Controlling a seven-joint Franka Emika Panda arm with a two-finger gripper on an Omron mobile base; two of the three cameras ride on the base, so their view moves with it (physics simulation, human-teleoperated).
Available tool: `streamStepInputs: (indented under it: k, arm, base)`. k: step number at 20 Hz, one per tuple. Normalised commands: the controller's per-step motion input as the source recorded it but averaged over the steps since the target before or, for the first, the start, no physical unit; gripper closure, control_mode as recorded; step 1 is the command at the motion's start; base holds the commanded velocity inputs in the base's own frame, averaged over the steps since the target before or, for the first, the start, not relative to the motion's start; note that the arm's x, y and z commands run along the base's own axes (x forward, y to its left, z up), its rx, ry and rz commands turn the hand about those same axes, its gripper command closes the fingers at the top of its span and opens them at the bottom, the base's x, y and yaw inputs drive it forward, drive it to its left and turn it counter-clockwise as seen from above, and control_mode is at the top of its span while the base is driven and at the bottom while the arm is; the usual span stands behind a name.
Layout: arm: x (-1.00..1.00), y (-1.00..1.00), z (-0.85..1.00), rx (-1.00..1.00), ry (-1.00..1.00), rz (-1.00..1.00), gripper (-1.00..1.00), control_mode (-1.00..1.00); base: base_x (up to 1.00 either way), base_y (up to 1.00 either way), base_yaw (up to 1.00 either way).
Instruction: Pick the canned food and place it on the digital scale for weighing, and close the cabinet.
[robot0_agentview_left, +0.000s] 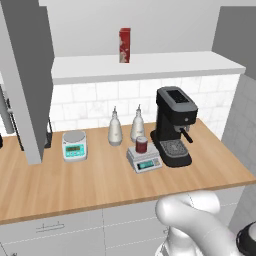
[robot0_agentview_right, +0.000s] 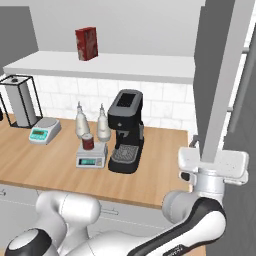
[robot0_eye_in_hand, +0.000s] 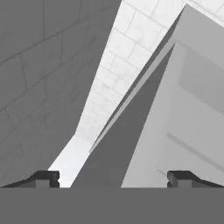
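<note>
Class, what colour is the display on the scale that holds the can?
Teal, on the digital scale under the canned food; clearest in the left base view.

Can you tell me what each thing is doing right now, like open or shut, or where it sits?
canned food: upright on the digital scale.
digital scale: on the counter beside the coffee machine, display lit teal.
cabinet: doors open, swung out over the counter.
gripper: open, holding nothing, at the edge of the right cabinet door.
red carton: upright on the cabinet shelf.
round-platform scale: nothing on it.
</note>
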Motion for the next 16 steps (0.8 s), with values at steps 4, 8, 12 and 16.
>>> streamStepInputs:
  k: [4, 8, 12, 16]
  arm:
    - [0.19, -0.34, 0.04, 0.03, -0.01, -0.01, -1.00, -1.00]
    - [0.18, -0.35, 0.51, 0.09, -0.06, 0.00, -1.00, -1.00]
    - [0.03, -0.41, 0.53, 0.10, -0.09, 0.00, -1.00, -1.00]
    - [-0.42, 0.19, 0.75, 0.07, -0.33, 0.15, -1.00, -1.00]
  base:
    - [0.00, 0.00, 0.00]
    - [0.00, 0.00, 0.00]
    - [0.00, 0.00, 0.00]
    - [0.00, 0.00, 0.00]
